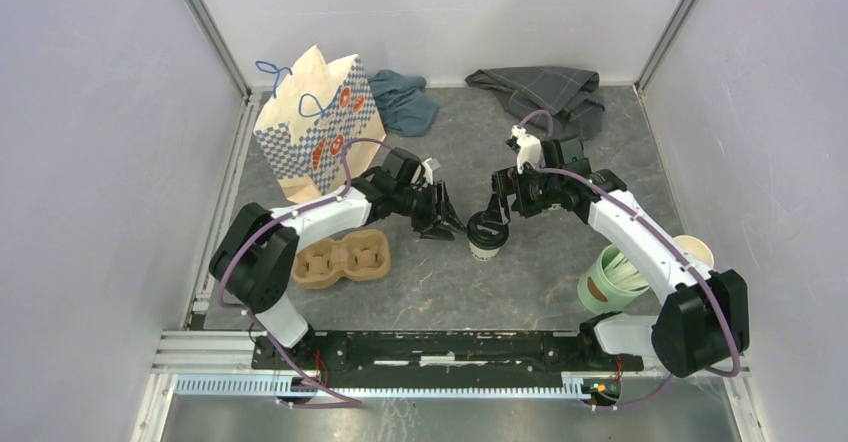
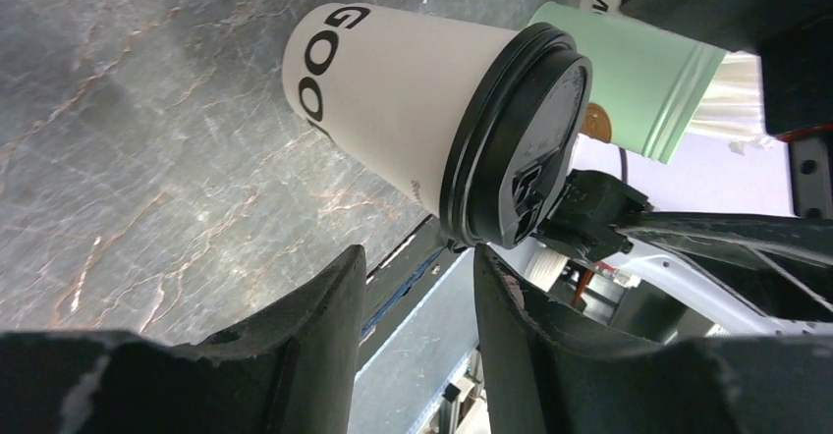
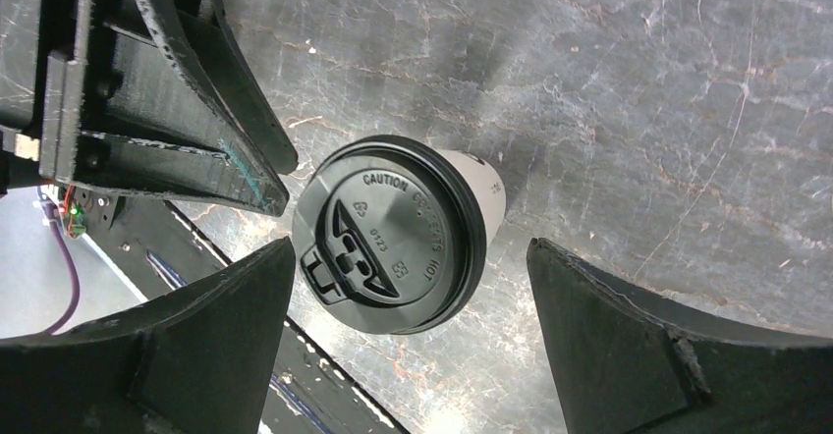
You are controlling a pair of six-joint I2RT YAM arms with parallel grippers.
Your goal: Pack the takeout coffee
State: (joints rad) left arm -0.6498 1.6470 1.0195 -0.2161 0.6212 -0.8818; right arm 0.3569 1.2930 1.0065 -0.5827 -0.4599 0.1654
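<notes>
The takeout coffee [image 1: 487, 234], a white paper cup with a black lid, stands upright on the grey table between both arms. My left gripper [image 1: 440, 224] is just to its left, open with a narrow gap. In the left wrist view nothing lies between the left gripper's [image 2: 417, 257] fingers, and the cup [image 2: 413, 110] is just past their tips. My right gripper [image 1: 497, 207] hovers over the cup from behind. Seen from the right wrist, the right gripper [image 3: 411, 247] stands wide open. The black lid [image 3: 391, 233] lies beyond the fingertips, untouched.
A brown cup carrier [image 1: 345, 259] lies left of the coffee. A patterned paper bag [image 1: 318, 127] stands at the back left. A mint-green cup [image 1: 608, 279] and a lidless white cup [image 1: 693, 252] stand at the right. Cloths [image 1: 545, 92] lie along the back wall.
</notes>
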